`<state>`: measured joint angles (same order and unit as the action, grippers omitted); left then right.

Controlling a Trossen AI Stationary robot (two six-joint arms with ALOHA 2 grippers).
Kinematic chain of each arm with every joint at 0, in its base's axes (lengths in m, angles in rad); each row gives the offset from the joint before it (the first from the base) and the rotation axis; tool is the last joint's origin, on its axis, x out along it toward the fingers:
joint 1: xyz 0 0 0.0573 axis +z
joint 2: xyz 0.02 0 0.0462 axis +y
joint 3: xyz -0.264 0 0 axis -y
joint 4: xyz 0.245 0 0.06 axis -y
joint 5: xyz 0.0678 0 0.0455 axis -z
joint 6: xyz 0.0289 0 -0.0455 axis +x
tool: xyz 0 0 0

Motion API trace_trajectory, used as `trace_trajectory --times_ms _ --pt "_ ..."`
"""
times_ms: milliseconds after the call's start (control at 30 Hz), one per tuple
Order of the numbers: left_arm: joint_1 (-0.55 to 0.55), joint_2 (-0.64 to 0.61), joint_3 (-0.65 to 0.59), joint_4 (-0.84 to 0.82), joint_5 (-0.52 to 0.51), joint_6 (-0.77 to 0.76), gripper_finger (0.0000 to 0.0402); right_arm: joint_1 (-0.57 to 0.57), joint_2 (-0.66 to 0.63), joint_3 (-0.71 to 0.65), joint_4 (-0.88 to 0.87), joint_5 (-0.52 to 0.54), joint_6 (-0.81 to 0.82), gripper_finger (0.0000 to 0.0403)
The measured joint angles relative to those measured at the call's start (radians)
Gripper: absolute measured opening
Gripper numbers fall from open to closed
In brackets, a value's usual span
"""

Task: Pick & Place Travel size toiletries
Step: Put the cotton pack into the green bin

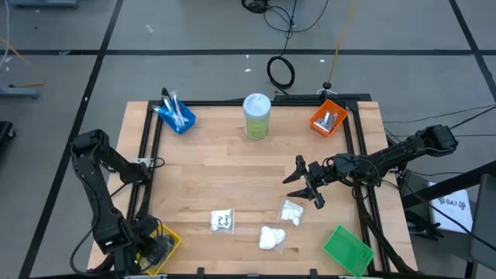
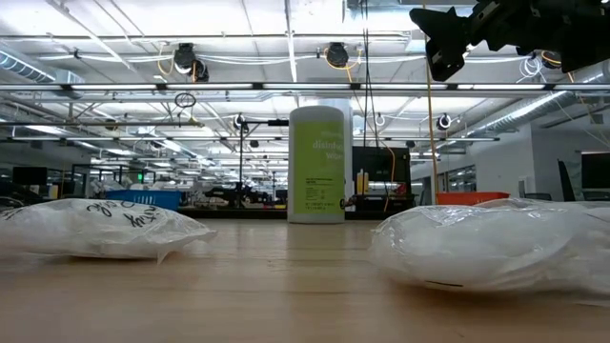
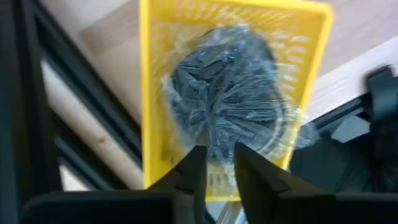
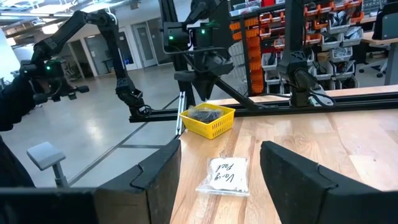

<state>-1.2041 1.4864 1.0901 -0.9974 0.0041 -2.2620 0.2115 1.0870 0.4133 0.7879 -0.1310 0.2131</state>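
Three white packets lie flat on the wooden table: one, one and one. A clear bag of dark grey discs lies in the yellow bin at the table's near left corner. My left gripper points down into that bin, its fingers a narrow gap apart. My right gripper hangs half open above the table, near the right-hand packet. In the right wrist view it faces a packet. Blue sticks stand in the blue bin, and silver tubes lie in the orange bin. My left gripper comes from above, pointing down at the bag of dark discs in the yellow bin. Its fingertips stand above the bag with a small gap between them.
A tall pale-green canister with a white lid stands at the table's far middle. A green bin sits at the near right corner. A black frame rail borders the table. Bare wood lies in the table's middle.
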Motion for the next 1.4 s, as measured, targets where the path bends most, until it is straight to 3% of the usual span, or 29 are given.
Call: trace_trajectory --times_ms 233,367,567,633,733,800,900,967,1033,1100,1267,1333,1400 --pt "0.011 -0.001 0.000 -0.098 0.004 0.038 0.0160 0.000 0.000 0.000 0.000 0.000 0.001 0.0208" --pt "0.051 -0.013 0.000 -0.095 -0.170 0.199 0.0178 0.000 0.000 0.000 0.009 0.000 0.000 0.0208" --pt "0.175 -0.092 0.000 -0.067 -0.413 0.384 0.0164 0.004 0.000 0.000 0.009 0.001 0.011 0.0208" --pt "0.221 -0.111 0.000 0.014 -0.519 0.508 0.0154 0.022 0.000 0.000 -0.004 0.021 0.017 0.0208" --pt "0.297 -0.132 0.000 0.240 -0.580 0.859 0.0138 0.073 0.000 0.002 -0.048 0.109 0.022 0.0208" --pt "0.353 -0.131 0.000 0.433 -0.536 1.149 0.0128 0.121 0.000 0.027 -0.137 0.187 0.021 0.0208" --pt "0.433 -0.115 0.000 0.686 -0.344 1.534 0.0113 0.201 0.006 0.120 -0.382 0.325 0.038 0.0208" --pt "0.492 -0.093 0.002 0.779 -0.177 1.727 0.0103 0.251 0.034 0.200 -0.579 0.432 0.083 0.0208" --pt "0.542 -0.078 0.000 0.786 -0.088 1.861 0.0094 0.291 0.081 0.285 -0.759 0.491 0.154 0.0208" --pt "0.596 -0.069 0.000 0.782 -0.090 1.943 0.0090 0.318 0.143 0.363 -0.905 0.498 0.239 0.0208" --pt "0.763 -0.064 -0.054 0.781 -0.230 1.964 0.0083 0.349 0.330 0.492 -1.200 0.436 0.422 0.0208" --pt "0.842 -0.064 -0.118 0.860 -0.232 1.956 0.0078 0.349 0.390 0.507 -1.227 0.389 0.439 0.0208" --pt "0.918 -0.063 -0.205 1.013 -0.172 1.962 0.0071 0.348 0.435 0.508 -1.219 0.357 0.442 0.0208"
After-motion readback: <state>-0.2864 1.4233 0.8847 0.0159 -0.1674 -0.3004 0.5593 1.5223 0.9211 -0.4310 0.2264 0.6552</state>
